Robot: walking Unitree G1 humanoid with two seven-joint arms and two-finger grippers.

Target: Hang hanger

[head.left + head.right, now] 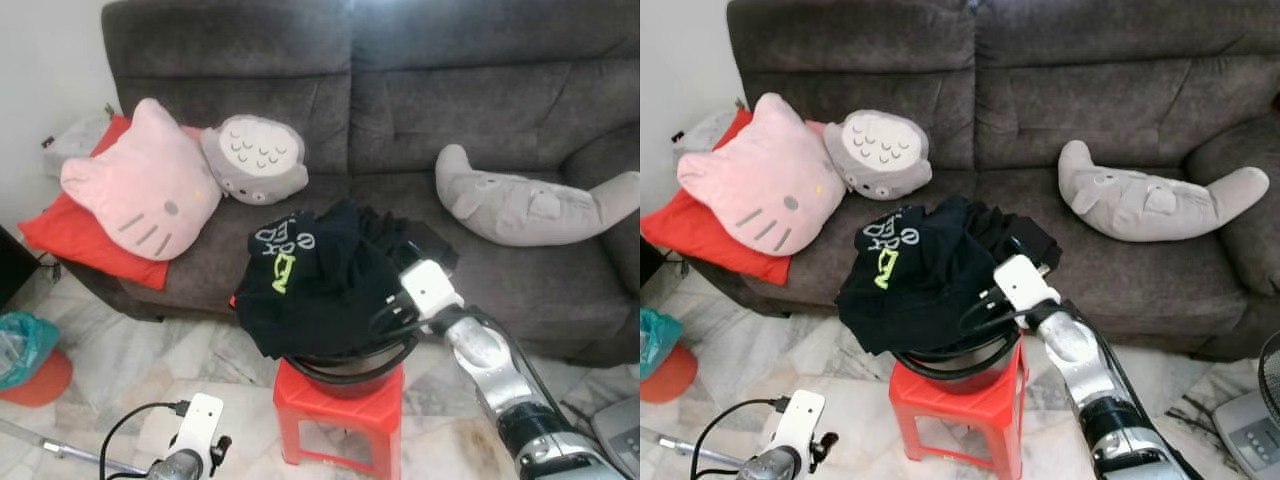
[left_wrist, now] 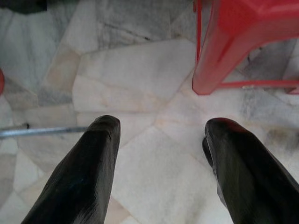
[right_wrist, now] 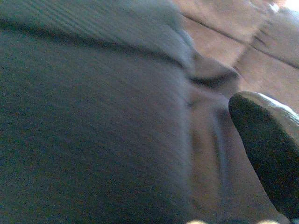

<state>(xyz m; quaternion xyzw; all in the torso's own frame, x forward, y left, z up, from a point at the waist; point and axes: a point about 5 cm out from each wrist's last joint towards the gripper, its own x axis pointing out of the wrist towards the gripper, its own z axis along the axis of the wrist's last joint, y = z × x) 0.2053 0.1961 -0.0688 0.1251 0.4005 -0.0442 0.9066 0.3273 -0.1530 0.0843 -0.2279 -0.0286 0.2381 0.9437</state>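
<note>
A black garment with green and white lettering, unreadable upside down, heaps over a black tub on a red stool. The right gripper presses into it, jaw state untellable. The left gripper, jaws apart, hangs over the floor. Any hanger is hidden.

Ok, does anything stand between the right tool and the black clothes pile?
Nothing visible does: the right tool rests against the black clothes heaped in the basket on the red stool.
</note>
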